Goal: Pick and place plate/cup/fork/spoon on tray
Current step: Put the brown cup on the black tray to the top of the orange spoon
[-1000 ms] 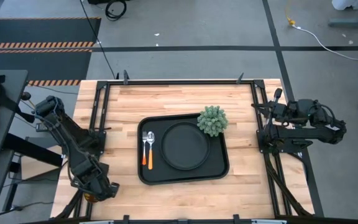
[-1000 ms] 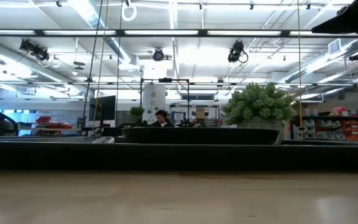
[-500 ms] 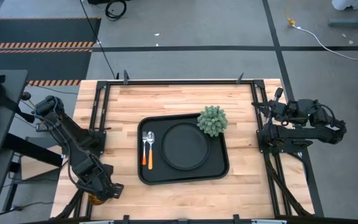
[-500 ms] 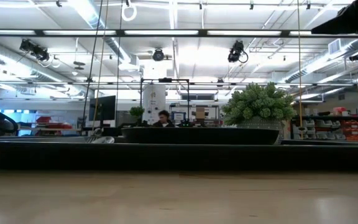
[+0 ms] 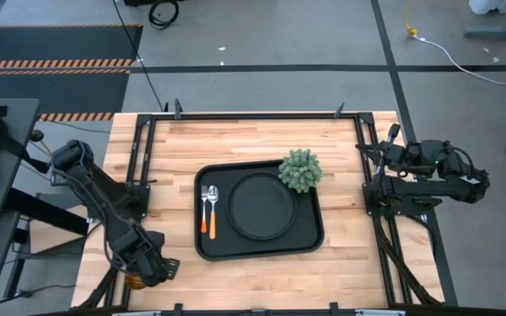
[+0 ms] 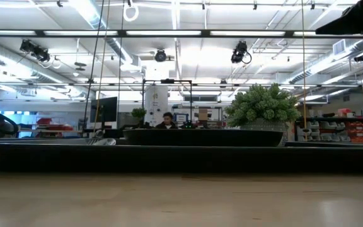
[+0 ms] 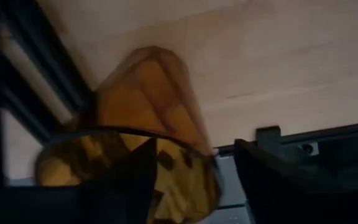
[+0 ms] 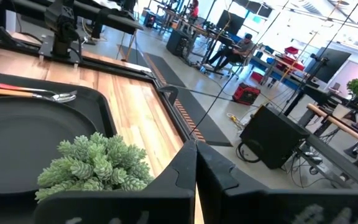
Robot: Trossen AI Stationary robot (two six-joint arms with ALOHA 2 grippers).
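The black tray (image 5: pixel 310 237) lies mid-table. On it are the round black plate (image 5: pixel 262 207), the fork (image 5: pixel 205 219) and the spoon (image 5: pixel 213 211), side by side left of the plate. My left gripper (image 5: pixel 154 267) is at the table's near left corner, half open at the amber cup (image 5: pixel 133 282), which fills the left wrist view (image 7: pixel 148 124). My right gripper (image 5: pixel 365 152) is shut and empty at the table's right edge; its fingers meet in the right wrist view (image 8: pixel 196 171). My left gripper has the cup's rim wall (image 7: pixel 191 168) between its open fingers. One finger (image 7: pixel 123 186) shows inside the rim and the other (image 7: pixel 278 180) outside the wall. The cup's base points away from the wrist. Whether the base is off the table, I cannot tell.
A small green plant (image 5: pixel 299 169) stands on the tray's far right corner, next to the plate. Black frame rails (image 5: pixel 139 167) run along the table's left and right sides. Bare wood lies in front of the tray (image 5: pixel 262 281). A person (image 6: pixel 167 118) shows far off in the room.
My left gripper has gone a little toward the table's right and near edges, and the cup has gone with it.
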